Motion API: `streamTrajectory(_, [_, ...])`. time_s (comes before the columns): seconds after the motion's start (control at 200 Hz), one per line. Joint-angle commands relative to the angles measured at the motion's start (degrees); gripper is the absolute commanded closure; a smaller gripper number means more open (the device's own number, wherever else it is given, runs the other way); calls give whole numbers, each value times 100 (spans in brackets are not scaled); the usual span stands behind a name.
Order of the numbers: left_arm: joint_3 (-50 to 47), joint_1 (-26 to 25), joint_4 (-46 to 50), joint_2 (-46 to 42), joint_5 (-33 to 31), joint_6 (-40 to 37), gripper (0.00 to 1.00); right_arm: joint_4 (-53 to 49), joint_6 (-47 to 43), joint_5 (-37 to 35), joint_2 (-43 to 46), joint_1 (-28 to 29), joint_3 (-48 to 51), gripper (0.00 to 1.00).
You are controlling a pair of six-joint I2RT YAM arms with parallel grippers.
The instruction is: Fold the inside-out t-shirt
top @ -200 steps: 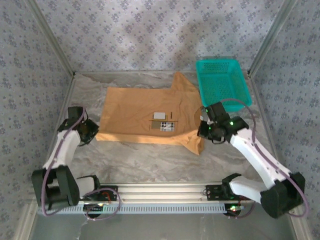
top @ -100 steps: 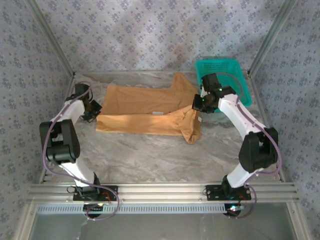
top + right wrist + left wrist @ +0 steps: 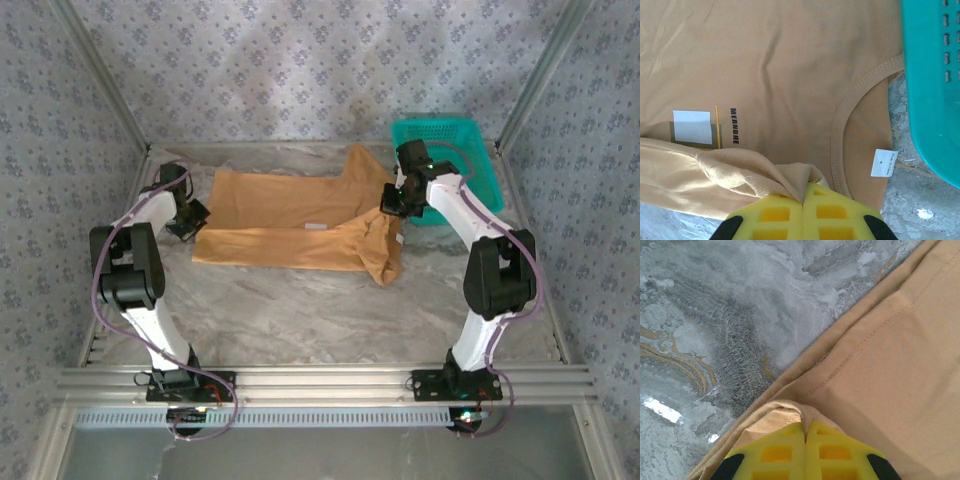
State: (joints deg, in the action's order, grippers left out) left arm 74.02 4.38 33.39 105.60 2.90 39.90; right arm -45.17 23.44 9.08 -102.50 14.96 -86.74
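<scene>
Top external shows me the shirt (image 3: 290, 215) lying across the far half of the worktop (image 3: 300, 310), with its near edge doubled over into a long fold running left to right. I have the left gripper (image 3: 193, 213) at the shirt's left end. The right gripper (image 3: 392, 200) is at its right end, just beside the teal basket (image 3: 440, 125) in the far right corner.

On the left wrist camera the yellow fingers (image 3: 775, 452) are pressed together with a fold of hem pinched between them. Grey marbled worktop lies beyond the cloth's edge.

On the right wrist camera that gripper is likewise clamped on a bunched fold of shirt, close to the neckline (image 3: 840, 125). Past it I can see a white tag (image 3: 884, 162) inside the collar and a printed patch (image 3: 691, 126) with a white square on it. The basket wall fills the right edge.
</scene>
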Motion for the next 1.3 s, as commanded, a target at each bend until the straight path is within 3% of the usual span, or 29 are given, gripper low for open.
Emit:
streamTrajectory(0.0, [153,-4,256,-444,-132,-80,100,-236,-98,24,435,-56,-145,100])
streamTrajectory(0.195, [558,39,687,-1398,-120,-25,100,-248,-98,-204,1466,-142,-511,100])
streamTrajectory(0.48, [1276,257,247,-4266,-287,63,100,-379,-193,-189,3210,-283,-1838,100])
streamTrajectory(0.605, [1946,256,272,-4920,-511,-50,100,-600,-262,-54,3582,-294,-2585,100])
streamTrajectory(0.879, [3095,258,405,-4952,-433,-280,100,-868,-624,-633,3662,-310,-3883,100])
streamTrajectory(1.119, [3134,262,292,-4454,-584,-445,100,-900,-876,-917,2885,-553,-4204,100])
streamTrajectory(1.299, [2748,284,-4,-3659,-629,-619,100,-506,-622,-548,2072,-1120,-3962,100])
